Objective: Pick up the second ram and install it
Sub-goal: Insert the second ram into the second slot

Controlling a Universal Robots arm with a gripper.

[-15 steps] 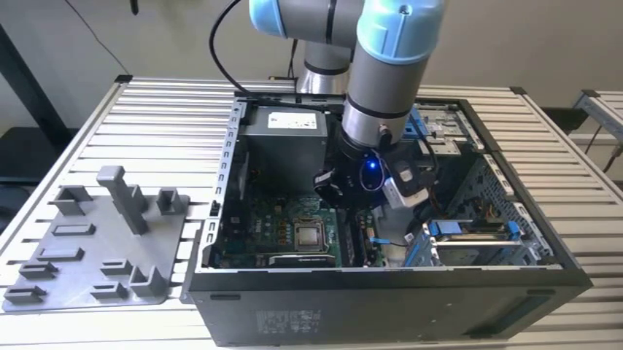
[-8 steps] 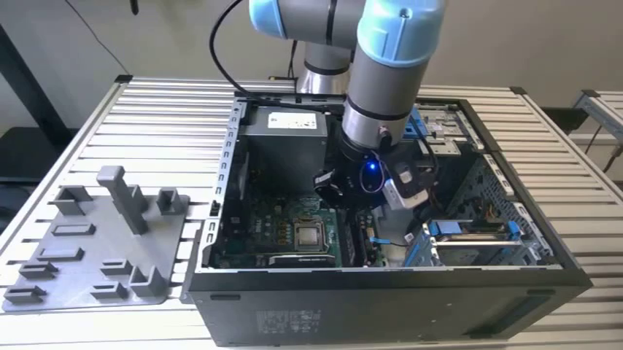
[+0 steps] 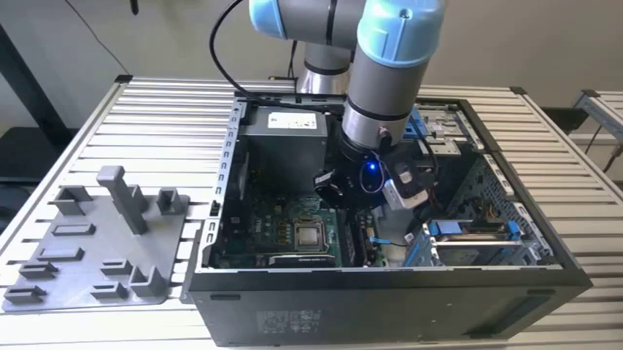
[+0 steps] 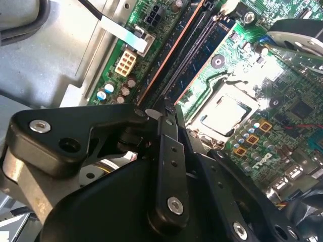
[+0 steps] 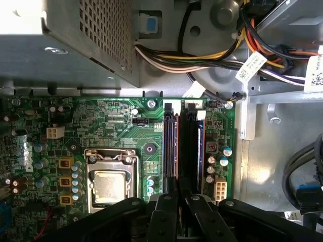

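Note:
My gripper (image 3: 364, 213) reaches down into the open computer case (image 3: 389, 281), over the memory slots beside the processor socket (image 5: 111, 184). In both wrist views the black fingers (image 5: 169, 204) come close together at the near end of the slots. Between them a thin dark stick, the second ram (image 5: 187, 151), stands on edge along the slot nearer the case wall. The gripper (image 5: 182, 197) looks shut on the ram's near end. A parallel slot (image 5: 169, 151) lies right beside it. In the second wrist view the gripper (image 4: 166, 108) meets the ram (image 4: 186, 55) at the same spot.
A metal power supply box (image 5: 75, 40) and a bundle of coloured cables (image 5: 212, 55) sit beyond the slots. A white connector (image 5: 220, 187) and capacitors stand beside the fingers. Outside the case, a grey plastic fixture with an upright post (image 3: 122, 197) lies on the slatted table.

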